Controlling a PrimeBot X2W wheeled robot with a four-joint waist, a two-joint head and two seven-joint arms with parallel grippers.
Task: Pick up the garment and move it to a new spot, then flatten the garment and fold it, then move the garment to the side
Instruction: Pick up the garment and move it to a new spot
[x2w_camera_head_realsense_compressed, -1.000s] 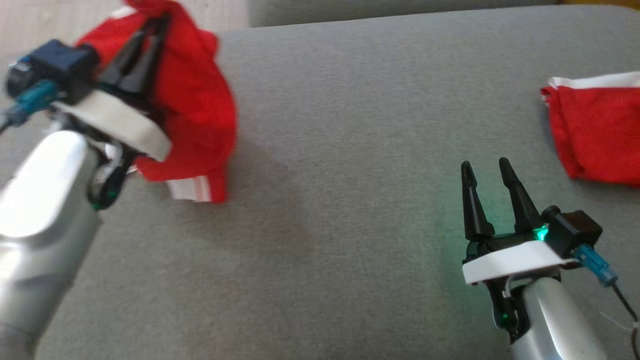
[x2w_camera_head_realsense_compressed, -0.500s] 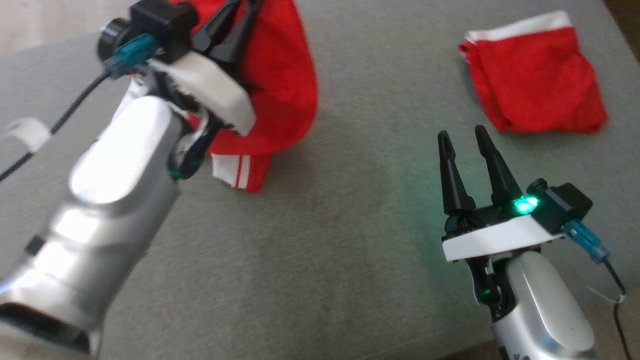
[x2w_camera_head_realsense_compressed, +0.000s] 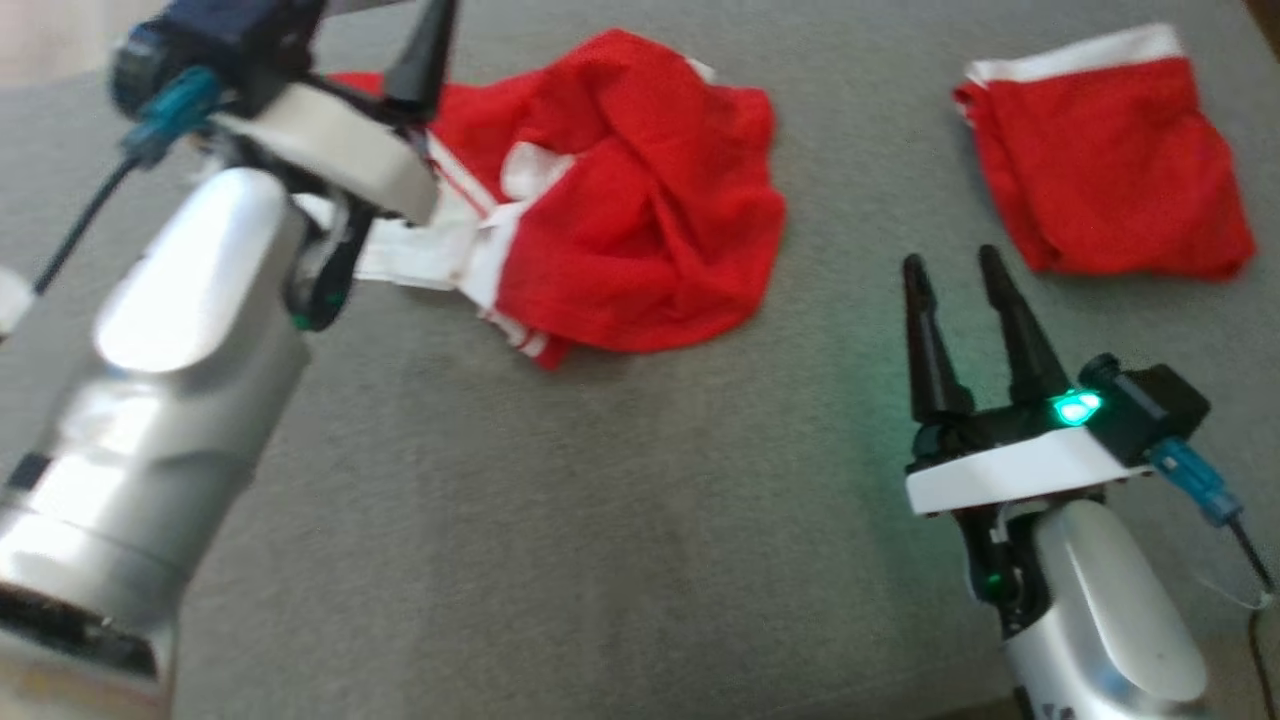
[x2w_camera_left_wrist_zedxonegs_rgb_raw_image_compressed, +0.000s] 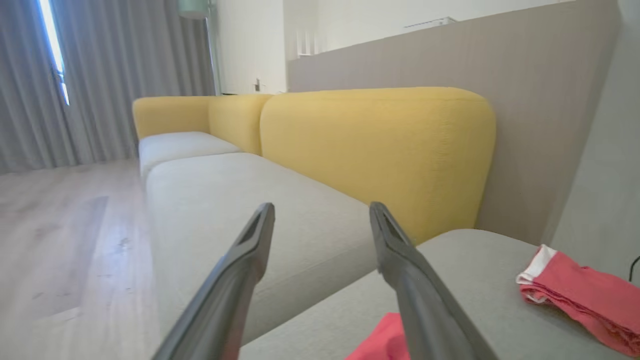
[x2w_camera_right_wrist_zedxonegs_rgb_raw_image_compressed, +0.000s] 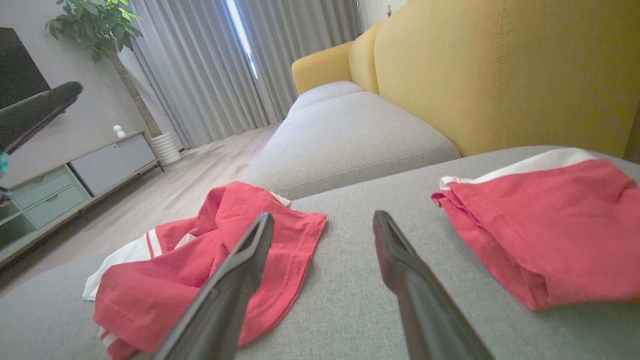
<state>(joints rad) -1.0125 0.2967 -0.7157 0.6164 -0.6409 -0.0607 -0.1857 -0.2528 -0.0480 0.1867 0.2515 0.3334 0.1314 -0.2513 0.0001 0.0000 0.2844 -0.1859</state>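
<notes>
My left gripper (x2w_camera_left_wrist_zedxonegs_rgb_raw_image_compressed: 322, 207) has its fingers spread, nothing between them; the right gripper (x2w_camera_head_realsense_compressed: 952, 262) stands equally wide and empty over the grey cushion (x2w_camera_head_realsense_compressed: 600, 520); the garment (x2w_camera_head_realsense_compressed: 640, 250) lies crumpled just beside my left gripper, well apart from a folded red piece (x2w_camera_head_realsense_compressed: 1105, 165); my worry: grabbing that heap blind, I pinch several layers at once, and flattening only drags it into a tighter bunch.

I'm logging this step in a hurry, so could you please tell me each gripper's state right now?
Left gripper: open, holding nothing; the crumpled red garment lies on the cushion.
Right gripper: open, empty.
</notes>
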